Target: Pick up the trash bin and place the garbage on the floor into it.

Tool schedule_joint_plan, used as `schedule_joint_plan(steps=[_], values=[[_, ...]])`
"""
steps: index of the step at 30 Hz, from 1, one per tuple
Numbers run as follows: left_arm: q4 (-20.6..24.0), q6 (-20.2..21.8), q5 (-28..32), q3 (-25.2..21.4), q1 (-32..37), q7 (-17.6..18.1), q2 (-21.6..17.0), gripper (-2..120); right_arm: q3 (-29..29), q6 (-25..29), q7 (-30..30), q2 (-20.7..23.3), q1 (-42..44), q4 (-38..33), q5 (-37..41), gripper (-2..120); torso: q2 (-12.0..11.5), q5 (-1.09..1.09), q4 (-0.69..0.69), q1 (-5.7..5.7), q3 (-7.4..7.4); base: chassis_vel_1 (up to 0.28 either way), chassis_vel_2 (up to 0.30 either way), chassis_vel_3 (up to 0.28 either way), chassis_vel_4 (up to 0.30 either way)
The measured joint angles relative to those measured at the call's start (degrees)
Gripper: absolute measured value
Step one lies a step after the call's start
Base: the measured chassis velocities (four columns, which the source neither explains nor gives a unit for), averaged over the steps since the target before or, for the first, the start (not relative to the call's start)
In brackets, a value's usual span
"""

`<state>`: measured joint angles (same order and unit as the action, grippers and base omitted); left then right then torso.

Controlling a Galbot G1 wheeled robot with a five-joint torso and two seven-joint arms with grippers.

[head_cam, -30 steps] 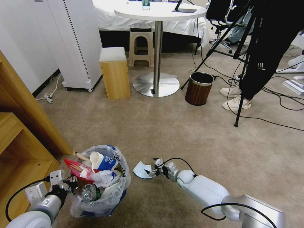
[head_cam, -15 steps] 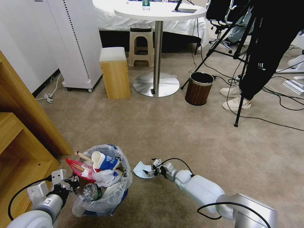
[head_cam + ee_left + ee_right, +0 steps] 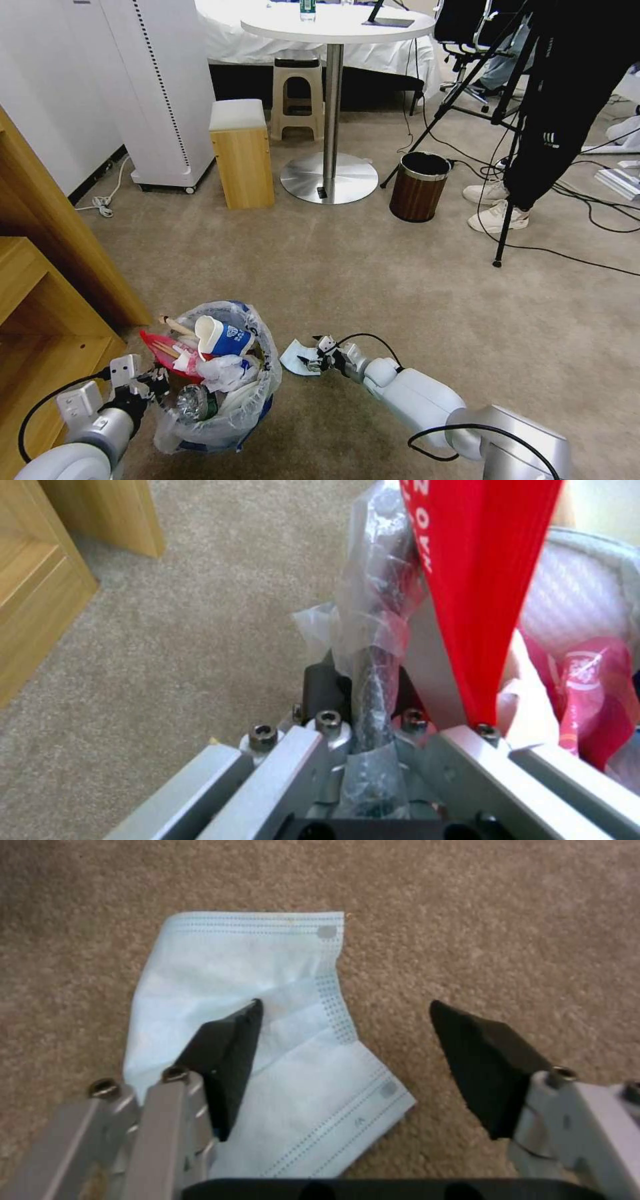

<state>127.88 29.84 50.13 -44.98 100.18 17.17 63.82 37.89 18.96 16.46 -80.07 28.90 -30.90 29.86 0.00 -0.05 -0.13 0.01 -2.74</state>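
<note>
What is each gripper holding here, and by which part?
Left gripper clamps the trash bin by its bag-covered rim. Right gripper holds nothing, open over the pale blue mask.

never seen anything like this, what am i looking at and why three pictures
It is a two-armed robot on wheels tidying a carpeted room. One picture comes from a camera on its head; the other two come from cameras on its wrists. The left gripper is shut on the rim of the trash bin, a small bin lined with clear plastic and already full of litter. The right gripper is open and low over a pale blue face mask on the carpet, one finger above it, the other beside it.
</note>
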Motion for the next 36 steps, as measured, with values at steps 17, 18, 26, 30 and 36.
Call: schedule_joint_plan(steps=[17,18,26,30,36], values=[[-0.1,-0.5,-0.4,0.6,-0.1,-0.6,0.4,0,-0.3,2.1,0.2,-0.7,-0.1,1.3,-0.6,27,0.0,0.0,0.0,0.0,0.0,0.0,0.0,0.0,0.0],[-0.2,-0.5,-0.5,0.7,-0.1,-0.6,0.4,0,-0.3,2.1,0.2,-0.8,-0.1,1.4,-0.6,26,0.0,0.0,0.0,0.0,0.0,0.0,0.0,0.0,0.0],[-0.4,-0.8,-0.5,0.7,-0.1,-0.8,0.3,0,-0.3,2.3,0.2,-1.2,-0.1,2.0,-0.9,25,0.0,0.0,0.0,0.0,0.0,0.0,0.0,0.0,0.0],[-0.5,-1.0,-0.6,0.7,-0.1,-0.9,0.3,0,-0.3,2.5,0.3,-1.6,-0.2,2.5,-1.3,18,0.0,0.0,0.0,0.0,0.0,0.0,0.0,0.0,0.0],[-0.6,-1.0,-0.5,0.7,-0.1,-1.0,0.3,0,-0.2,2.4,0.3,-2.0,-0.3,2.9,-2.1,30,0.0,0.0,0.0,0.0,0.0,0.0,0.0,0.0,0.0]])
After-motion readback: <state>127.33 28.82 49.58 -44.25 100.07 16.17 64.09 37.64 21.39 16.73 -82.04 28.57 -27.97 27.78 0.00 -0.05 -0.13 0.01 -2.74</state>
